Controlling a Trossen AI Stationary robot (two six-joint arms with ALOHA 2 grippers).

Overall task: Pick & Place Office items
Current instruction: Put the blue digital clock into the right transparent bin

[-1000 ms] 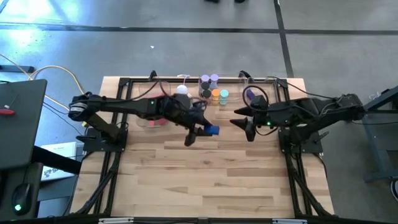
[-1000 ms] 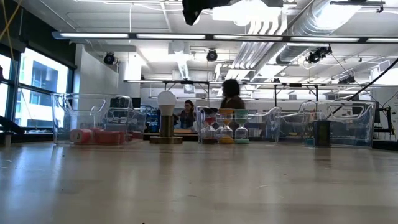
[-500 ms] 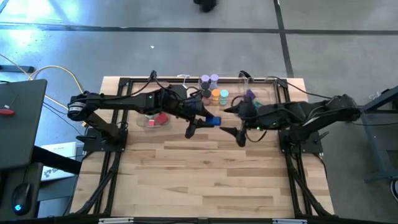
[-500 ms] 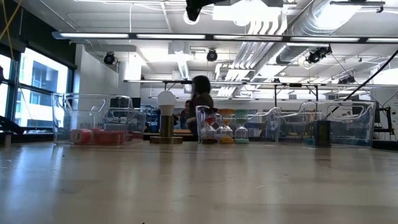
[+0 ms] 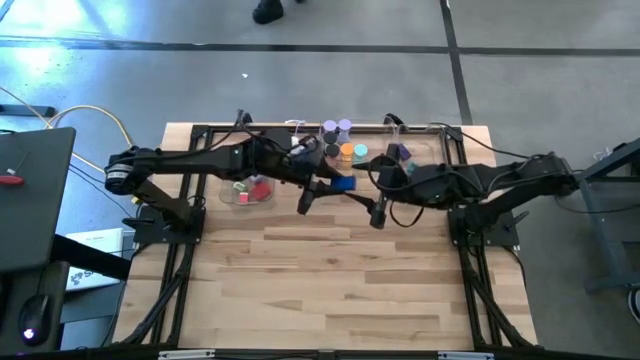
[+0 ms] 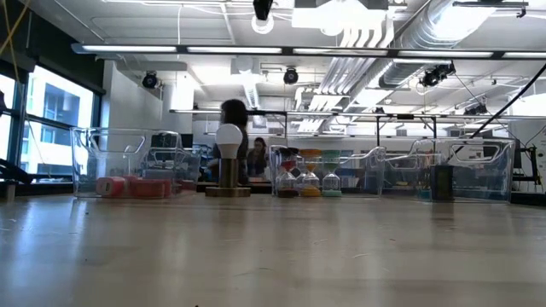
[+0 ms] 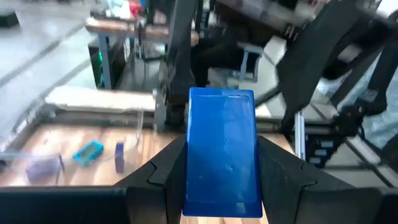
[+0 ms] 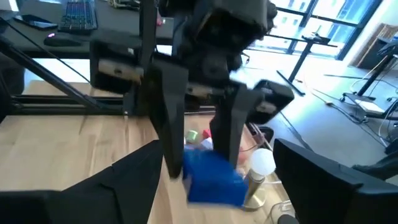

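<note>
From above, a clear tray [image 5: 243, 192] at the back left of the table [image 5: 330, 290] holds red and pink blocks [image 5: 258, 190]. Sand timers [image 5: 343, 140] in lilac, orange and teal stand in a cluster at the back centre, beside the white dome lamp [image 5: 299, 144]. A second clear tray [image 5: 420, 148] at the back right holds a purple piece [image 5: 403, 153]. My left gripper [image 5: 322, 189] is clamped on a blue block [image 5: 342, 184] held above the table, in front of the sand timers. My right gripper [image 5: 378, 197] sits just beside it, fingers spread and empty. A second ago the two grippers were well apart; my right arm has since reached in toward the block, and my left has carried it slightly back.

At table height, the left tray [image 6: 128, 162] shows the red and pink blocks [image 6: 136, 186] along its floor, the lamp [image 6: 228, 162] stands beside it, and the sand timers stand side by side in the middle. The right tray [image 6: 465, 166] holds a dark item I cannot make out. A person [image 6: 233, 136] behind the table has walked leftward since earlier.

My left wrist camera shows the blue block [image 7: 222, 152] upright, pinched between my two fingers [image 7: 168, 163], with my right arm close ahead.

My right wrist camera shows my left gripper [image 8: 199, 163] gripping the blue block [image 8: 213, 177] close ahead, the lamp [image 8: 261, 165] behind it.
</note>
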